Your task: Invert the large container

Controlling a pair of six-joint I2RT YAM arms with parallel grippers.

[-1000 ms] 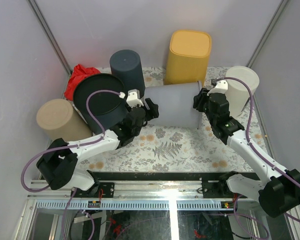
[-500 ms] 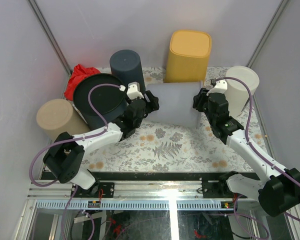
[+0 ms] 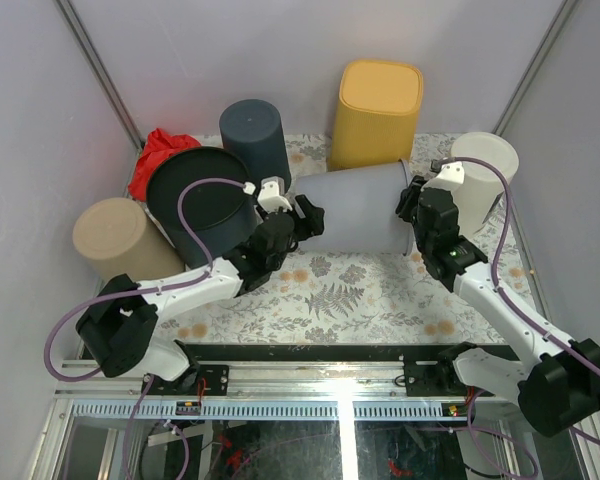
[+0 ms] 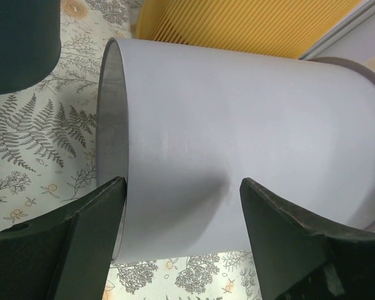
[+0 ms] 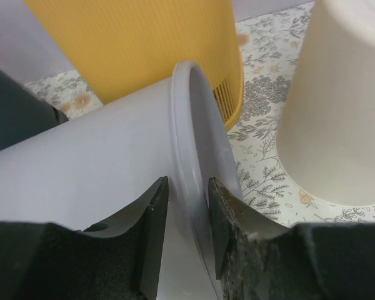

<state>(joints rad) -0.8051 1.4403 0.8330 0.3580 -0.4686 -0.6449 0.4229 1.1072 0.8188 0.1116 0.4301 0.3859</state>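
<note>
Starting at the far left, found a tan container well out to the left of the left gripper, with a red cloth and a black tub farther back on that same side. Noted a dark blue-grey container beyond the gripper and slightly to its left. Saw that left gripper spread wide, fingers straddling the lower wall of the large container near its left end; could not tell contact from a slight gap there. Found the large container on its side, directly ahead of the left gripper and reaching across to the right gripper, above the fern-print cloth. Spotted a ribbed yellow container upright just behind it, past both grippers. Saw the right gripper drawn narrow, pinched on the flared rim at the container's right end, one finger on each face of it. Found a white container just to the right of that gripper, apart from the rim.
</note>
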